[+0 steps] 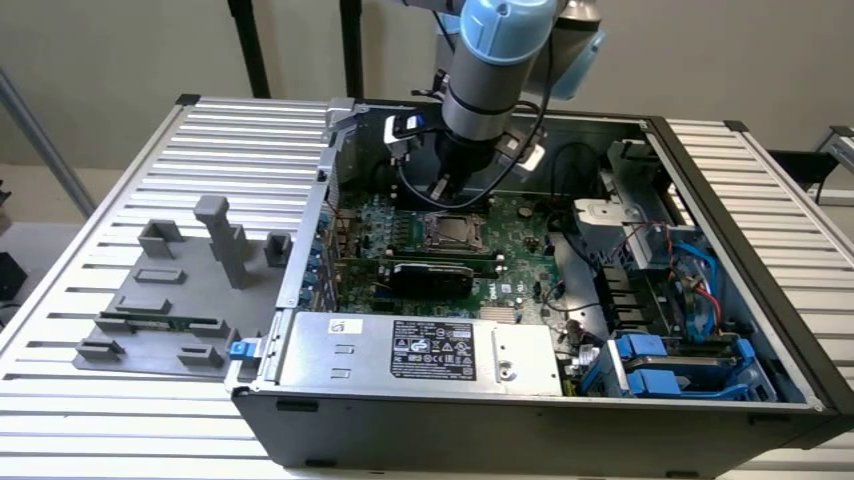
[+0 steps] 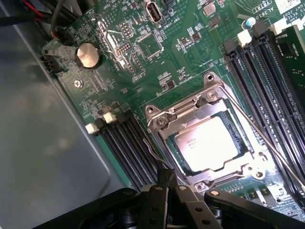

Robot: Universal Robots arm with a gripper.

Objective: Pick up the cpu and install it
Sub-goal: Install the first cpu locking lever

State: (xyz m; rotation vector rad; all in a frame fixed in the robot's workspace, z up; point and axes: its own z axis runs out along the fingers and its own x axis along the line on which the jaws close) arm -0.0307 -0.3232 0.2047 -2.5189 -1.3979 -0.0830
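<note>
Grey slatted metal table [image 1: 254,120] carries the open PC case [image 1: 534,420]. Green motherboard [image 2: 181,62] lies flat inside it, with black memory slots [image 2: 267,81] on both sides of the socket. My gripper [image 2: 167,175] hangs just above the board at the edge of the socket frame [image 2: 157,119], fingers pressed together, pinching nothing. The cpu [image 2: 206,143] sits flat inside that frame, silvery top up, clear of my fingertips. Coin cell [image 2: 88,55] sits near the board's edge.
</note>
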